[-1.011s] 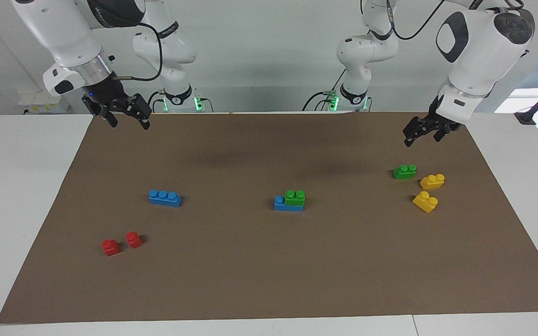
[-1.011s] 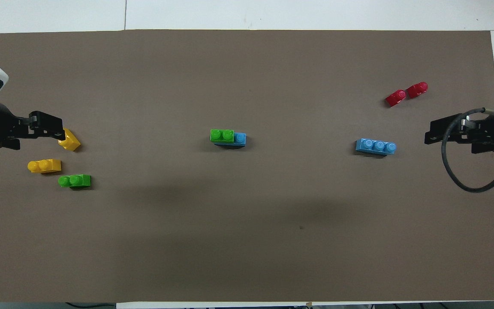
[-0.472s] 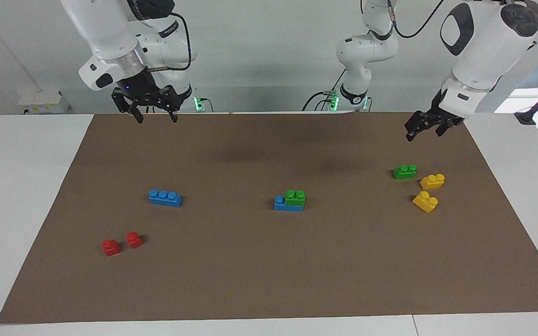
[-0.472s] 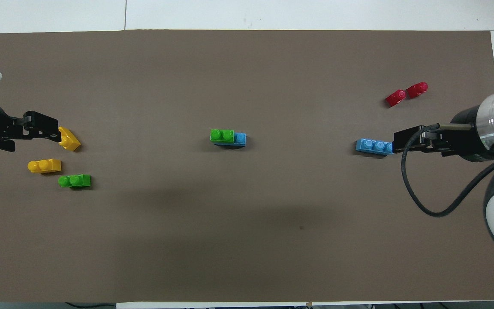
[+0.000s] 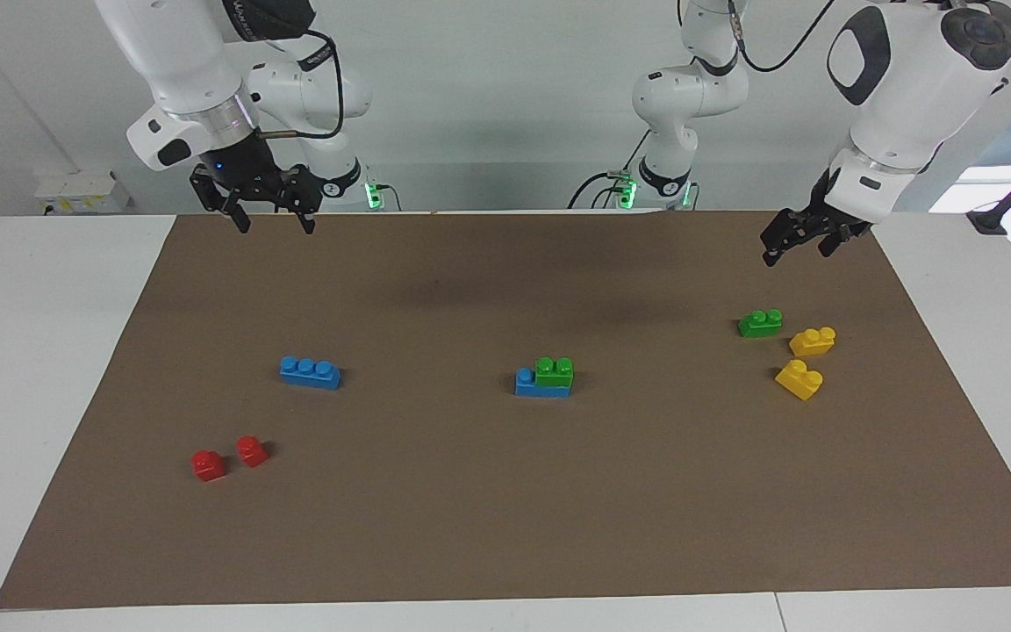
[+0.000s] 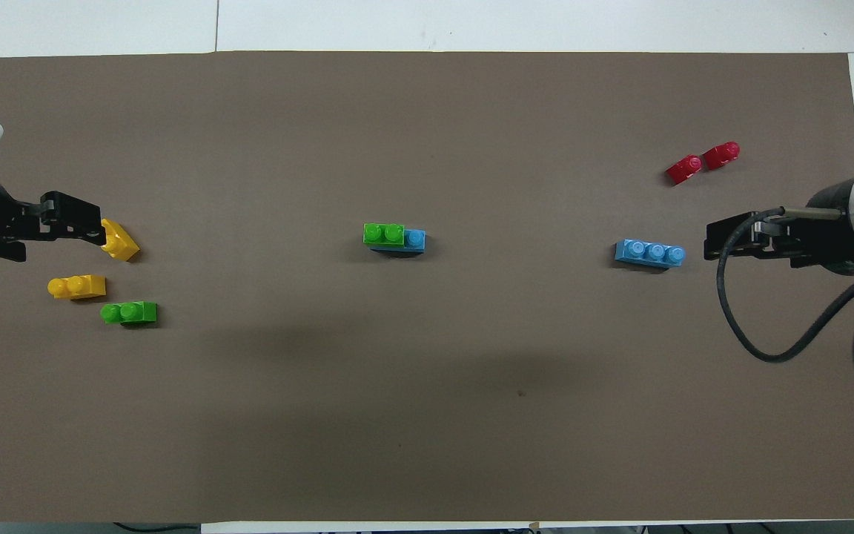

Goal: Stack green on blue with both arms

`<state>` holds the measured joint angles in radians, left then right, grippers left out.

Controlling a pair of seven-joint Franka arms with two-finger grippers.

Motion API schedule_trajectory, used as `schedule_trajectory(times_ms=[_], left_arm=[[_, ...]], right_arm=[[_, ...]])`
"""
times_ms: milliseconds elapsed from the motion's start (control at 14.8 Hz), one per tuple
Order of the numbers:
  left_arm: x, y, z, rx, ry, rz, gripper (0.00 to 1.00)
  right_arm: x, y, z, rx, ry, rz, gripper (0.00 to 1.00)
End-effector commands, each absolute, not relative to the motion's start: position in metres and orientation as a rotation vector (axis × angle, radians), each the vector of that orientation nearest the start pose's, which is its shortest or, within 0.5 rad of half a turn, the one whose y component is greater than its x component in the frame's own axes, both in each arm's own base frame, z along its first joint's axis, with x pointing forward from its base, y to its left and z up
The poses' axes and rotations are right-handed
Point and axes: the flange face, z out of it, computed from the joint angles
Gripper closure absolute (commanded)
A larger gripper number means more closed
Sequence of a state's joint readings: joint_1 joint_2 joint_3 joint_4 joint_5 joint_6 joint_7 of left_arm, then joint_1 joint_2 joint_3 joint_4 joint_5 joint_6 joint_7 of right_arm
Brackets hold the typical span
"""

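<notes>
- Facing view: one green brick [image 5: 555, 370] already sits on a blue brick [image 5: 541, 384] mid-mat.
- Second green [image 5: 760, 323] and blue [image 5: 310, 372] lie apart, unstacked.
- Right gripper [image 5: 270, 221] is raised with its fingers spread; left gripper's [image 5: 793, 244] fingers are spread too.

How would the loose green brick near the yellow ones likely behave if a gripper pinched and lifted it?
The loose green brick looks like moulded plastic, so probably stiff and light. Its flat base and boxy sides suggest it would slide, not roll. Its glossy walls could slip in a loose pinch. A yellow brick lies close beside it and might get nudged.
</notes>
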<state>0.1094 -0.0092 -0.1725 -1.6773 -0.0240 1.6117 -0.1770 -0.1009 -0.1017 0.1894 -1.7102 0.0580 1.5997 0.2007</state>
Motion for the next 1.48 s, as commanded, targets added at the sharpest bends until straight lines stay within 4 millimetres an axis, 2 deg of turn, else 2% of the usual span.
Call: schedule_trajectory(times_ms=[0,135,404,1416], left_arm=[[0.554,-0.038,0.587,-3.141,-0.16,0.098,0.0],[0.554,-0.039,0.588,-3.143,-0.158,0.093,0.0],[0.554,-0.04,0.588,-3.146,-0.158,0.089,0.0],[0.554,-0.04,0.588,-3.146,-0.163,0.089,0.0]], right_arm=[[0.532,0.04,0.616,-3.135,0.177,0.024,0.0],[0.535,0.032,0.618,-3.139,0.196,0.011,0.0],[0.536,0.001,0.616,-3.143,0.288,0.009,0.0],[0.534,0.003,0.616,-3.143,0.301,0.024,0.0]])
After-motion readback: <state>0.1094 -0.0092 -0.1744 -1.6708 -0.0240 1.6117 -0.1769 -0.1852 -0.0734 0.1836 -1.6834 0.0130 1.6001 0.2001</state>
